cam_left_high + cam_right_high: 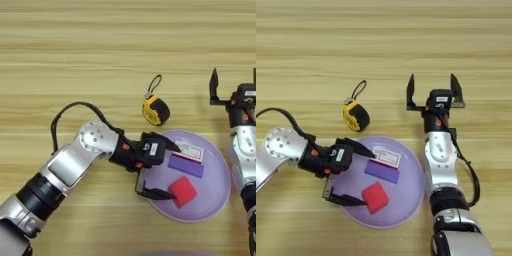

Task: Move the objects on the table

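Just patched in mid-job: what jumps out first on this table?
The lavender plate near the front edge, holding a red cube, a purple block and a white card with red label. The left hand reaches over its left rim, fingers open around the cube's side. Behind the plate lies a yellow tape measure; the right hand hovers open over bare table.

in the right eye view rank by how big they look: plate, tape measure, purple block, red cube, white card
Largest to smallest:
1. lavender plate
2. yellow tape measure
3. purple block and red cube: they look too alike to rank.
4. white card
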